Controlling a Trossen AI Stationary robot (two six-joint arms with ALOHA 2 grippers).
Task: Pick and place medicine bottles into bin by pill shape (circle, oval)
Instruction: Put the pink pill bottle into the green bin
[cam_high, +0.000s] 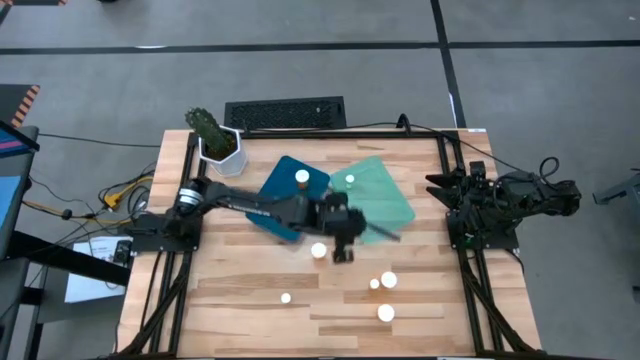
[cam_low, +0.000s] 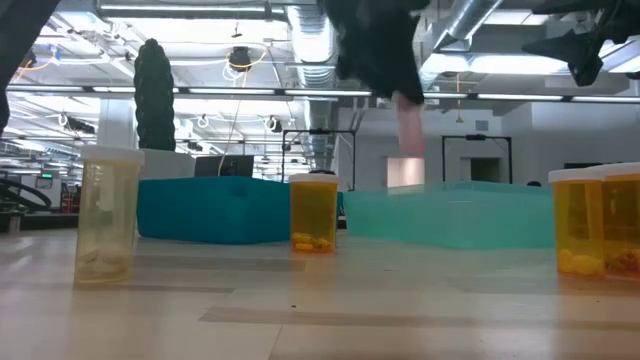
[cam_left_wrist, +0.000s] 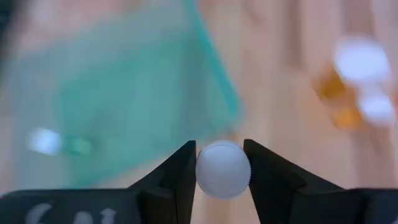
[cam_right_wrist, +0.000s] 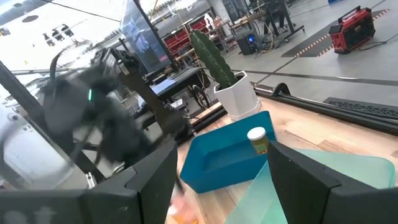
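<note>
My left gripper (cam_high: 343, 248) hangs over the table's middle, just near of the mint green bin (cam_high: 378, 200), shut on a white-capped medicine bottle (cam_left_wrist: 222, 169). In the low view that bottle is a pale blur (cam_low: 408, 125) above the table. One bottle (cam_high: 302, 178) stands in the dark blue bin (cam_high: 285, 195), another (cam_high: 350, 181) in the green bin. A third (cam_high: 318, 250) stands on the wood beside my left gripper. My right gripper (cam_right_wrist: 217, 180) waits open at the table's right edge, touching nothing. My left gripper pinches the bottle's round white cap (cam_left_wrist: 222, 169) between its two fingers (cam_left_wrist: 181, 177), one on either side of the cap's rim. The fingers slant down from above. The bottle hangs below them, lifted clear of the table; its body is hidden under the cap.
Several more bottles stand on the near half of the table (cam_high: 286, 297) (cam_high: 389, 280) (cam_high: 386, 313). A white pot with a cactus (cam_high: 215, 140) stands at the far left corner. Bare wood lies at the near left (cam_high: 200, 300).
</note>
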